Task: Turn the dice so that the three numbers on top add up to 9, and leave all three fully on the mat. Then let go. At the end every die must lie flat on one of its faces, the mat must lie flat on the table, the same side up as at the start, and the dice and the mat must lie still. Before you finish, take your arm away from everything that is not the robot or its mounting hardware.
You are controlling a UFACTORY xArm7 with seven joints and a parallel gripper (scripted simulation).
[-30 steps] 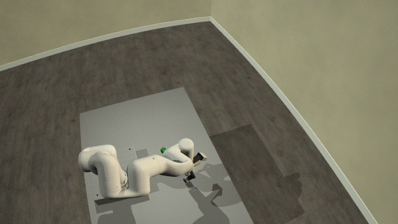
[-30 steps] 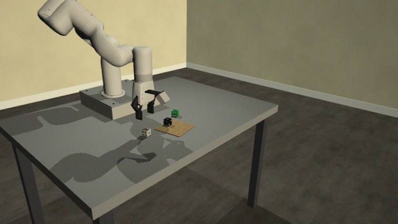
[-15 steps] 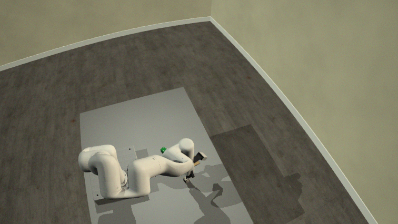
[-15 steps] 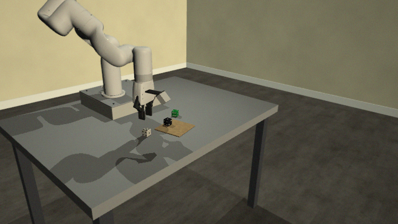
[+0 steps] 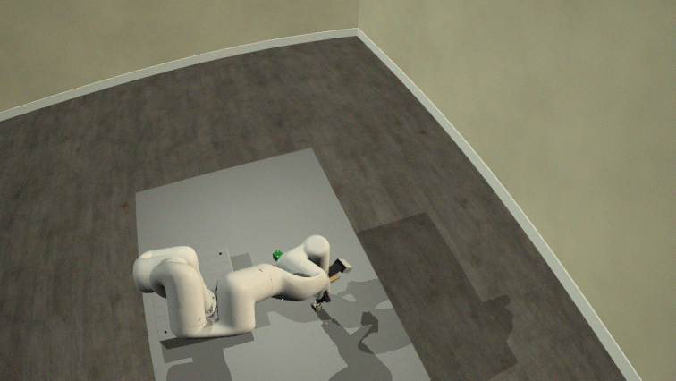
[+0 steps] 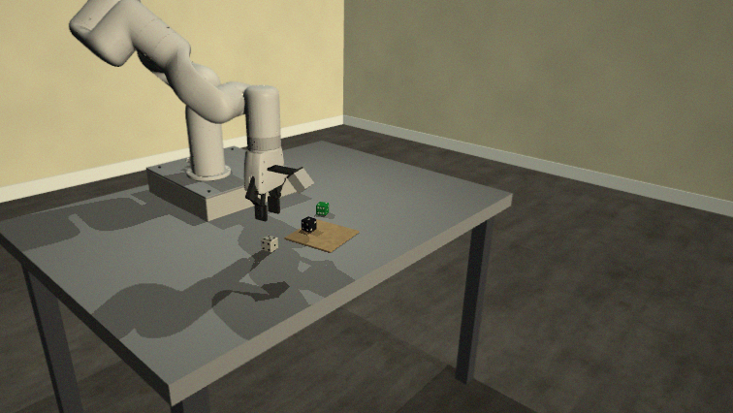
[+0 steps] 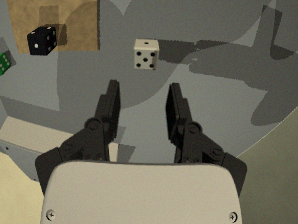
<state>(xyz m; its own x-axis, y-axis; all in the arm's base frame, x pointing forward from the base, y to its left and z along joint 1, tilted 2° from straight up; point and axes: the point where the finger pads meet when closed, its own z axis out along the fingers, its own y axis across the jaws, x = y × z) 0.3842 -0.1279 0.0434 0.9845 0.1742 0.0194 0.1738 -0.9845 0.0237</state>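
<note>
My gripper [image 6: 268, 211] [image 7: 143, 93] is part open and empty, above the table near the white die. The white die [image 5: 316, 306] [image 6: 269, 243] [image 7: 146, 56] lies on the bare table beside the mat, with five pips up and one pip on an outer side. The black die [image 6: 308, 224] [image 7: 41, 41] sits at the edge of the tan mat [image 6: 335, 238] [image 7: 86, 41]; its top number is hard to tell. The green die [image 5: 277, 255] [image 6: 322, 207] [image 7: 4, 63] lies on the table off the mat; its top number is unclear. In the top view, the arm hides the black die and most of the mat.
The arm's base block [image 6: 225, 204] [image 7: 37, 135] stands behind the gripper, toward the back of the grey table [image 5: 226, 203] [image 6: 410, 189]. The arm casts shadows across the table around the white die and the mat.
</note>
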